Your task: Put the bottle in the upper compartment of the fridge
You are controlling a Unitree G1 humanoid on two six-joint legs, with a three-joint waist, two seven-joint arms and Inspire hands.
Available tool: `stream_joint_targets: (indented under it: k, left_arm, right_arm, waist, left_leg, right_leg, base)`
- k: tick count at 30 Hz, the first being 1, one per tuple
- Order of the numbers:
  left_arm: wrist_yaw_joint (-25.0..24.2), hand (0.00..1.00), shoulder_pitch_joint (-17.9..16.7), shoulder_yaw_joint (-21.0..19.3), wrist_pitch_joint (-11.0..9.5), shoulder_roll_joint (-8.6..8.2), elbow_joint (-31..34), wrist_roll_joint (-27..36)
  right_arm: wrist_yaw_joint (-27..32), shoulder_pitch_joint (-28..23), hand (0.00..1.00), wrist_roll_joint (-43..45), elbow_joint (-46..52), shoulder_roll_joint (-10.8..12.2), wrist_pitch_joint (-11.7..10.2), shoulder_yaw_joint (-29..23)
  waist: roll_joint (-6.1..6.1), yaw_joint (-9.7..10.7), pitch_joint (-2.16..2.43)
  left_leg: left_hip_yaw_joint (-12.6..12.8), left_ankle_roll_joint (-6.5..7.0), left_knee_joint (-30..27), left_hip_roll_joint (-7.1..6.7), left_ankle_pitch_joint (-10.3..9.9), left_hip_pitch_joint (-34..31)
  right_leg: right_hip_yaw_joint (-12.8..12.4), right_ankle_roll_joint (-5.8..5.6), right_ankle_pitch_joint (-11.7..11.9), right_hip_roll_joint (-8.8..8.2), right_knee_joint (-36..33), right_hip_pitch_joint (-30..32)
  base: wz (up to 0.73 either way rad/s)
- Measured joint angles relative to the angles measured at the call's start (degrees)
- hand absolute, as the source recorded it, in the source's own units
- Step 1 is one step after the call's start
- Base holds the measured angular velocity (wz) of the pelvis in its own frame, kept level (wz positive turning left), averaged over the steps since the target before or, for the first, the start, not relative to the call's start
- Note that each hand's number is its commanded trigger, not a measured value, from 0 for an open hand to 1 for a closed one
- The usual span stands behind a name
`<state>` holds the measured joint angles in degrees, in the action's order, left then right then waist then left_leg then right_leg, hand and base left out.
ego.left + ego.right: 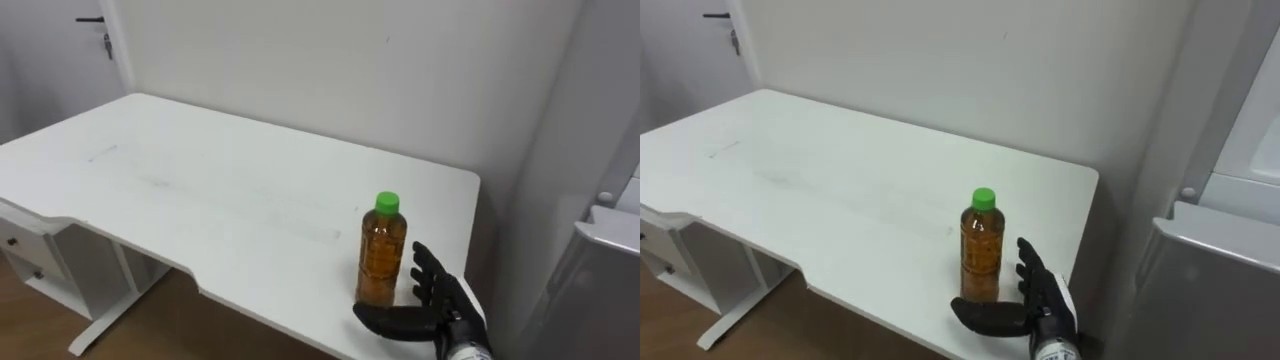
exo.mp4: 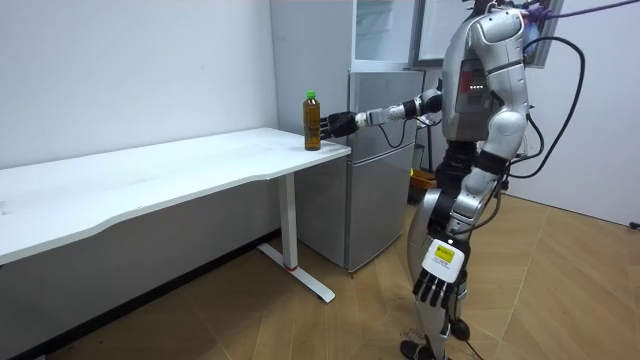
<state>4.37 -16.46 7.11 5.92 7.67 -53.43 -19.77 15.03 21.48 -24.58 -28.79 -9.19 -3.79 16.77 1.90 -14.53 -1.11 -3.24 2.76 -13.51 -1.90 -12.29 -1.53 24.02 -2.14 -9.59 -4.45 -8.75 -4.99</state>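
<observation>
One bottle (image 1: 382, 250): stands upright on the white worktop (image 1: 200, 190), at the lower right of the left eye view, near the worktop's right-hand corner. It has a green cap and an amber drink inside.
Right hand (image 1: 440, 305): at the lower right of the frame, just beside the bottle and spread wide. The thumb reaches low past the bottle's base and the fingers stand up at the bottle's right. It holds nothing, and I cannot tell whether the thumb touches the bottle.
Left hand (image 2: 432, 287): hangs by the robot's leg, lower right of centre in the room view, with its fingers relaxed and empty.
Robot's stance: upright at the worktop's end with the fridge (image 2: 380, 160) close by. Its right arm is stretched out level to the bottle, upper middle of the room view.
Upper fridge (image 2: 385, 30): at the top edge of the room view, above the grey lower cabinet. Its door stands open.
Done so far: only the approach, with the hand set around the bottle and not closed on it.
Left to do: close the hand on the bottle, lift it off the worktop, turn to the fridge and set the bottle inside.
Progress: early, judged by the bottle's place on the worktop.
</observation>
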Motion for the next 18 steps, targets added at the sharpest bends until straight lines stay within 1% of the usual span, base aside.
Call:
stream_joint_targets:
  k: [2, 8, 15, 18]
  left_arm:
    - [0.0, 0.0, -0.05, -0.02, 0.0, -0.01, -0.01, -0.01]
    - [0.12, 0.0, 0.02, -0.12, 0.0, -0.02, -0.01, -0.01]
    - [0.35, 0.0, -0.52, -0.13, 0.0, -0.02, -0.07, 0.02]
    - [0.35, 0.0, -0.91, -0.14, 0.0, -0.02, -0.07, 0.09]
  right_arm:
    - [1.16, 0.48, 0.0, 0.0, 0.0, 0.39, 0.0, 0.0]
    - [3.81, 2.25, 0.0, 0.14, 0.01, 0.4, -0.04, -0.07]
    - [6.2, 2.27, 0.0, 0.41, 0.05, 0.68, -0.14, -0.07]
    - [7.66, 2.27, 0.0, 0.41, 0.05, 0.75, -0.51, -0.08]
  waist:
    - [0.08, -0.09, -0.02]
    - [0.09, -0.03, -0.02]
    - [0.11, -0.04, 0.0]
    - [0.11, -0.1, 0.0]
  left_leg:
    - [-0.03, -0.03, 0.05, 0.0, 0.13, -0.03]
    - [-0.01, -0.09, -0.01, -0.07, 0.36, -0.08]
    - [-0.01, -0.18, -0.03, -0.08, 0.59, -0.15]
    - [-0.02, -0.2, -0.06, -0.08, 0.63, -0.21]
  right_leg:
    - [0.0, 0.0, 0.0, 0.0, 0.0, 0.01]
    - [-0.06, 0.0, 0.0, -0.03, -0.01, 0.0]
    - [0.34, 0.0, 0.0, -0.03, -0.06, -0.07]
    - [0.38, 0.0, 0.0, -0.03, -0.11, -0.1]
  base:
    - [0.0]
    - [0.0]
    - [0.0]
    - [0.0]
